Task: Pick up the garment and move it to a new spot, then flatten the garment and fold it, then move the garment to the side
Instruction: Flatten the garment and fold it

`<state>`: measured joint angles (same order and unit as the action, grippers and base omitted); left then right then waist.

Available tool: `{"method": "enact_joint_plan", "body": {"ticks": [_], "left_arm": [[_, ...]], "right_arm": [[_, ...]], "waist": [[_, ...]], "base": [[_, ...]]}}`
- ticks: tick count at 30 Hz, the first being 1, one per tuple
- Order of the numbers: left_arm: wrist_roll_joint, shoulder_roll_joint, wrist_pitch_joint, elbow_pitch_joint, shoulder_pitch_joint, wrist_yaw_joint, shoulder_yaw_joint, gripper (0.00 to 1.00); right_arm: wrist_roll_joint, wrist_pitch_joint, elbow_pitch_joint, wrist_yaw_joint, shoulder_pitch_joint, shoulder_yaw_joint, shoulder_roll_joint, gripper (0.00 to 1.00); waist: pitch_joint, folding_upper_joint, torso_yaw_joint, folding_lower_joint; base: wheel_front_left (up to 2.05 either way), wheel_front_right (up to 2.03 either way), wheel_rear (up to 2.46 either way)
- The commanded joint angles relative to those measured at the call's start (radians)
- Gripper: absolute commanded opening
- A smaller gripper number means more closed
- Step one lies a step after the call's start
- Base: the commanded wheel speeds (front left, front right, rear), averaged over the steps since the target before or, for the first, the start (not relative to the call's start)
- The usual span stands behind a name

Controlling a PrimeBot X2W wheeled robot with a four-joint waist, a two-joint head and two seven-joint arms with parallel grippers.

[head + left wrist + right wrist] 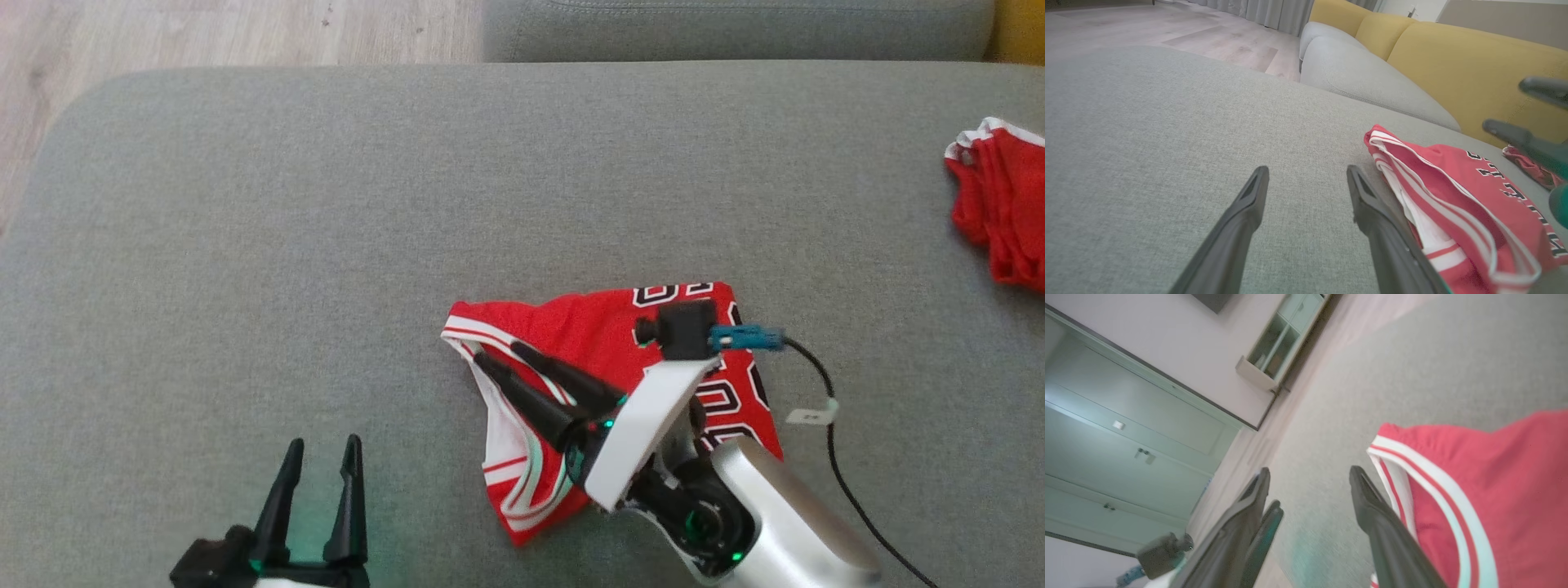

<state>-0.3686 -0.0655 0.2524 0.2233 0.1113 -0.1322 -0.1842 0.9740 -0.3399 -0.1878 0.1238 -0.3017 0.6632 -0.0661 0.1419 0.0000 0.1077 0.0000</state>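
**Jersey [588, 327] down, rumpled**

It lies bunched near the cushion's [245, 245] front edge, right of centre. Right claw [495, 353] sits over its striped trim, jaws apart, empty. Left claw [324, 443] is wide and empty too. Danger: a finger could snag that trim loop lifting off and drag it.

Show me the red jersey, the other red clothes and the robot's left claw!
red jersey [580, 327]: head view, on its plain red upper part.
other red clothes [1000, 212]: head view, middle of the pile.
left gripper [324, 453]: head view, midway between its open fingertips.
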Motion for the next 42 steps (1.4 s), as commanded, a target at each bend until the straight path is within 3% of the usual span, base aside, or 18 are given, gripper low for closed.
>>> {"method": "enact_joint_plan", "body": {"ticks": [1, 6, 15, 16, 20, 27, 42], "left_arm": [[0.001, 0.007, 0.009, -0.027, -0.009, 0.002, 0.038, 1.0], [0.005, 0.01, 0.009, -0.053, 0.007, 0.002, 0.06, 1.0], [0.027, 0.013, 0.009, -0.092, 0.023, 0.002, 0.086, 1.0], [0.032, 0.013, 0.009, -0.098, 0.025, 0.002, 0.089, 1.0], [0.043, 0.013, 0.009, -0.104, 0.023, 0.002, 0.089, 1.0], [0.054, 0.012, 0.009, -0.099, 0.03, 0.002, 0.086, 1.0], [0.07, 0.013, 0.009, -0.094, 0.068, 0.002, 0.09, 1.0]], "right_arm": [[0.006, 0.031, 0.055, 0.007, -0.04, 0.009, 0.016, 1.0], [-0.152, 0.15, 0.107, 0.007, -0.041, -0.089, 0.016, 1.0], [-0.567, 0.234, 0.202, 0.007, 0.135, -0.409, 0.004, 1.0], [-0.661, 0.267, 0.2, 0.007, 0.174, -0.451, -0.029, 1.0], [-0.818, 0.377, 0.144, 0.007, 0.242, -0.511, -0.072, 1.0], [-0.893, 0.532, -0.016, 0.007, 0.319, -0.59, -0.034, 1.0], [-0.903, 0.594, -0.121, 0.007, 0.342, -0.63, 0.002, 1.0]], "waist": [[-0.002, 0.0, -0.001, 0.0], [-0.017, 0.0, -0.013, 0.0], [-0.061, 0.0, -0.034, 0.0], [-0.068, 0.0, -0.037, 0.0], [-0.085, 0.0, -0.037, 0.0], [-0.118, 0.0, -0.028, 0.0], [-0.159, 0.0, -0.016, 0.0]], "base": [[0.0, 0.0, 0.0], [0.0, 0.0, 0.0], [0.0, 0.0, 0.0], [0.0, 0.0, 0.0], [0.0, 0.0, 0.0], [0.0, 0.0, 0.0], [0.0, 0.0, 0.0]]}}
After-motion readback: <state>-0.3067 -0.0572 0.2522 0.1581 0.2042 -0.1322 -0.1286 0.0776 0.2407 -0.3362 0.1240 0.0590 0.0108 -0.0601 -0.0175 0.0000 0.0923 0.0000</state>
